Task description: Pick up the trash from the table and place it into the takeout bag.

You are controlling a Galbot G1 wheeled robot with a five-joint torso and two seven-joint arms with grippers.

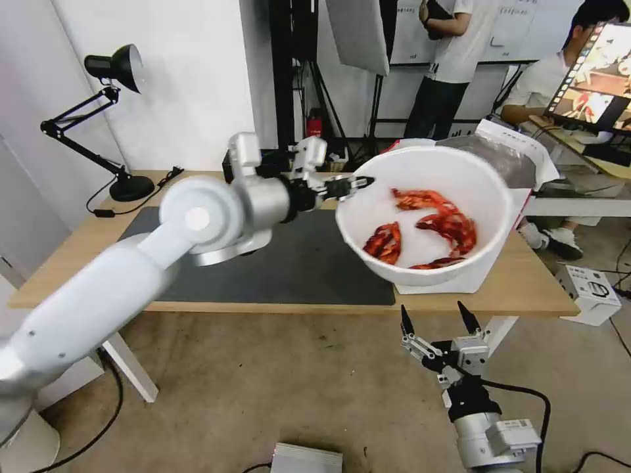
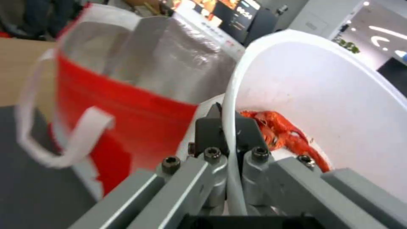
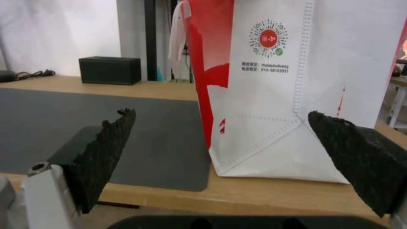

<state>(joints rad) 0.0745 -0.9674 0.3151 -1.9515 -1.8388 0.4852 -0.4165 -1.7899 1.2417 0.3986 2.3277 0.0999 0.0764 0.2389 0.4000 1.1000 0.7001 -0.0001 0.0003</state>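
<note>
While the left gripper pinches the white bowl's rim, carrying it beside the takeout bag, tipping the shells inside seems next (right gripper gapes empty, near the table edge).

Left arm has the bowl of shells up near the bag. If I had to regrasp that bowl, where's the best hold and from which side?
Probably the thin rim, as the left gripper holds it now: one finger inside and one outside the wall of the white bowl. Come from the side away from the takeout bag, above the mat. The round body looks too broad to span, and the red shells lie low, clear of the rim.
</note>
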